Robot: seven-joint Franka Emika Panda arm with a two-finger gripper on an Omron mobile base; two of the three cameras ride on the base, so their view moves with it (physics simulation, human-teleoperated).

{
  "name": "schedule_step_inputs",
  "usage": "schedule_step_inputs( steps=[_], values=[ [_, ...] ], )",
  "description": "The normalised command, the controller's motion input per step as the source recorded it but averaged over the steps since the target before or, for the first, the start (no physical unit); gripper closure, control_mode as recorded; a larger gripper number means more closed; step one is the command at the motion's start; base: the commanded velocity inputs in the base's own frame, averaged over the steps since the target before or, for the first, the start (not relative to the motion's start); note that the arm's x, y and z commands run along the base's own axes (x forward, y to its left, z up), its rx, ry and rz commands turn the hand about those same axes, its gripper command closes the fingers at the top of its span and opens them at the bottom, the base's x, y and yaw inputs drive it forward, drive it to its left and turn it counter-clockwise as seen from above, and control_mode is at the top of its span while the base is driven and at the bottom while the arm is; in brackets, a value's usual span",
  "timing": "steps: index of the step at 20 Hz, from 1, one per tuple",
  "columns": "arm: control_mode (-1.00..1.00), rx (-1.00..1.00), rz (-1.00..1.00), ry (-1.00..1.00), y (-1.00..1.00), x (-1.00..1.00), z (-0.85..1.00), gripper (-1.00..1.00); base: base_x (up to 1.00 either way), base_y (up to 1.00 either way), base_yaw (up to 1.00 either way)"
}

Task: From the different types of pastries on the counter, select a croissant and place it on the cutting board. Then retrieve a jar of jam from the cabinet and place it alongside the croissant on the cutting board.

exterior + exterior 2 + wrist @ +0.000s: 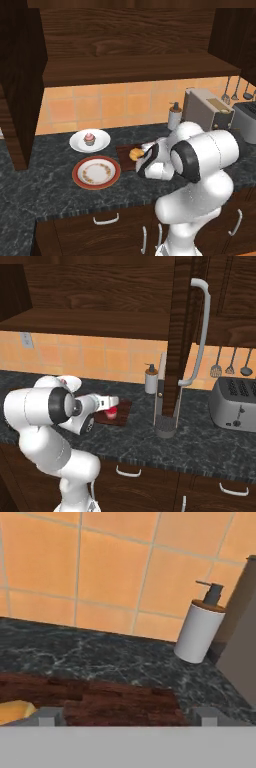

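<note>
Because the white arm's two-finger gripper (128,716) hangs low over the flat dark reddish-brown wooden cutting board (120,699) with its small light grey fingertips (48,716) spread wide and nothing visible between them, the main danger seems to lie in how it leaves. The small golden-brown crescent-shaped croissant (134,153) lies on the board just beside one fingertip, at the lower left corner of the hand view, so a sideways swing rather than a straight lift could shove it along the board or off the edge. In the right base view the small squat red-and-white jar of jam (111,414) sits on the board directly under the hand. Whether the fingers touch it cannot be told, and if one does, pulling away could tip the jar or drag it against the croissant. A jar left close to the board's edge might also roll onto the dark grey-black marbled stone counter (50,200), undoing the placement. Further back, the white cylindrical soap dispenser with a dark pump (199,632) stands near the orange tiled wall (110,572), well apart from the board, so it looks safe unless the hand pushes forward. The open dark brown wooden cabinet door (180,331) hangs to the right, where a wide swing of the arm could strike it.
</note>
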Motion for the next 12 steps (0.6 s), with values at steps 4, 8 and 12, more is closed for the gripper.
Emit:
schedule_step_inputs(
  steps=[4,8,12],
  values=[
    [-1.0,0.08,0.0,-0.39,0.0,-1.0,0.92,-1.0,0.0,0.0,0.0],
    [-1.0,0.25,0.0,-0.23,0.0,-1.0,0.93,-1.0,0.0,0.0,0.0],
    [-1.0,0.19,0.0,-0.27,0.0,-1.0,0.88,-1.0,0.0,0.0,0.0]
  ],
)
